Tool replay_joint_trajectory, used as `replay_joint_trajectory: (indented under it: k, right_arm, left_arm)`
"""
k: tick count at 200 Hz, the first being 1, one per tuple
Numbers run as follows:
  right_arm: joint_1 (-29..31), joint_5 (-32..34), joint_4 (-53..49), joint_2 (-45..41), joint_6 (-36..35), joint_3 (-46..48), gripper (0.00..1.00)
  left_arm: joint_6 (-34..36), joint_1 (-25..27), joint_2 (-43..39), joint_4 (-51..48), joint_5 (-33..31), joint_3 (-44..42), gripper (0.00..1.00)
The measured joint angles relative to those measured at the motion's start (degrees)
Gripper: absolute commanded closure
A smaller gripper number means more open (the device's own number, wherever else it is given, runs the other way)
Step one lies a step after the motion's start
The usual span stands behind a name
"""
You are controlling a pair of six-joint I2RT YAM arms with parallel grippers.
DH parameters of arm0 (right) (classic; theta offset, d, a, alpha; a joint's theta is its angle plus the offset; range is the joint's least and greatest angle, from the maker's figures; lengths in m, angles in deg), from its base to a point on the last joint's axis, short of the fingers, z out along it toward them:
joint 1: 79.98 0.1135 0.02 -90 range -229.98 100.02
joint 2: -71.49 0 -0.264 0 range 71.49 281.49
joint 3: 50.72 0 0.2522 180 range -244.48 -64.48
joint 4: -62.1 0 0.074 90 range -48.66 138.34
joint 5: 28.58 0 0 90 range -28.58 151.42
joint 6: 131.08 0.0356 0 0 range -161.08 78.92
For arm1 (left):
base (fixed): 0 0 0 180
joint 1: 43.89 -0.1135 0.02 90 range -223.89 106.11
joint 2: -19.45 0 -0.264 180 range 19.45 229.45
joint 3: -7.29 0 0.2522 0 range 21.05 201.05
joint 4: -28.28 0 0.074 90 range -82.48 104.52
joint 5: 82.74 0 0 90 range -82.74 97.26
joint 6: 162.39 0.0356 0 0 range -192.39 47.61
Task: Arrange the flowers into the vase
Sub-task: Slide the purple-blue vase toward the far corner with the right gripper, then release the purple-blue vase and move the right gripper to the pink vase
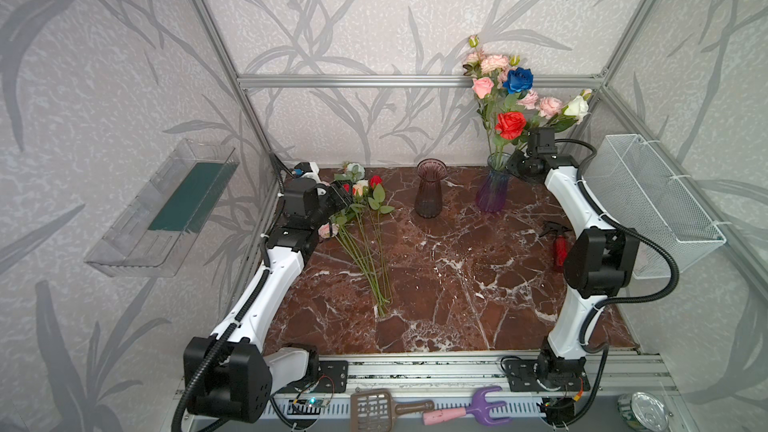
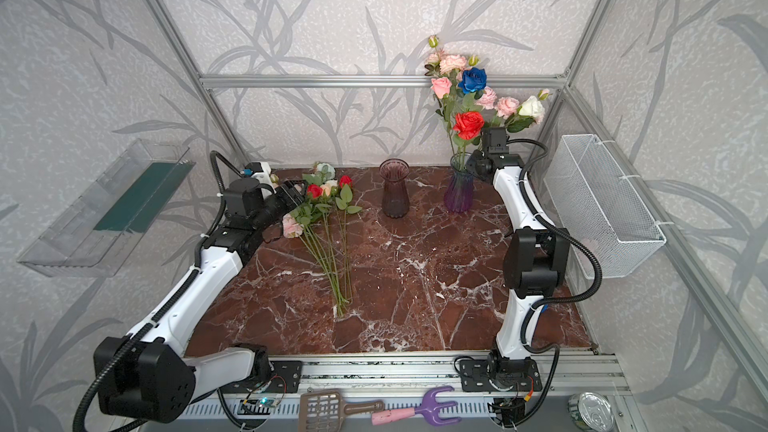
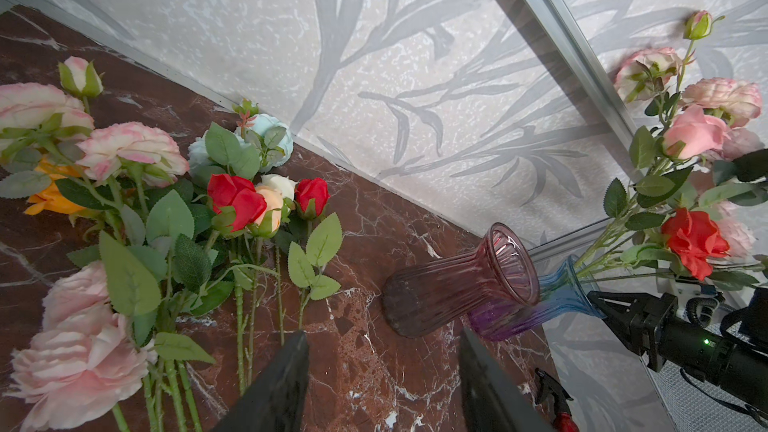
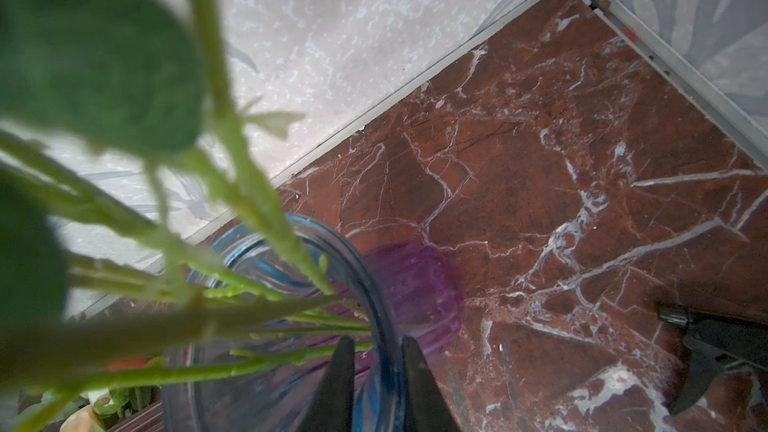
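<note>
While left hand (image 3: pixel 384 332) gapes beside flowers (image 3: pixel 237 201) — right hand (image 4: pixel 377 338) straddles vase (image 4: pixel 362 270) rim.

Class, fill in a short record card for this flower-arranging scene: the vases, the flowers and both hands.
filled vase: blue-to-purple glass vase, upright, holding artificial flowers in red, blue, white and pink
empty vase: pink-purple ribbed glass vase, upright
waiting: loose long-stemmed flowers lying on the brown marble table
left hand: open, empty, at the loose flowers
right hand: at the filled vase's rim, grip unclear

top views: high, frontal, whole table (image 1: pixel 436 284); wrists: close, share blue vase (image 3: pixel 555 303)
</note>
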Motion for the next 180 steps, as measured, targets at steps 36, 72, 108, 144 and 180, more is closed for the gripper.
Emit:
replay_joint_trajectory:
  k: [36,72,108,144,180]
  right_arm:
    - [-0.3,-0.7,0.0,-0.1,0.3,0.0,0.64]
    - [-0.4,-1.0,-0.6,-0.6,0.4,0.2,0.54]
    - [-0.4,-1.5,-1.6,-4.2,0.1,1.5,0.46]
    - [-0.4,-2.1,-1.9,-9.2,-0.7,2.8,0.45]
    - [-0.4,-2.6,-0.1,-16.8,-0.7,11.8,0.45]
  left_arm:
    - [-0.4,-0.1,0.0,0.5,0.6,-0.3,0.42]
    - [-0.8,-0.2,0.0,0.9,1.1,-0.4,0.42]
    - [-1.3,-0.5,0.0,1.9,1.9,-0.6,0.42]
    - [-2.7,-0.5,1.1,4.8,5.8,-0.8,0.42]
    - [-3.8,-0.5,2.1,6.6,8.0,-1.4,0.43]
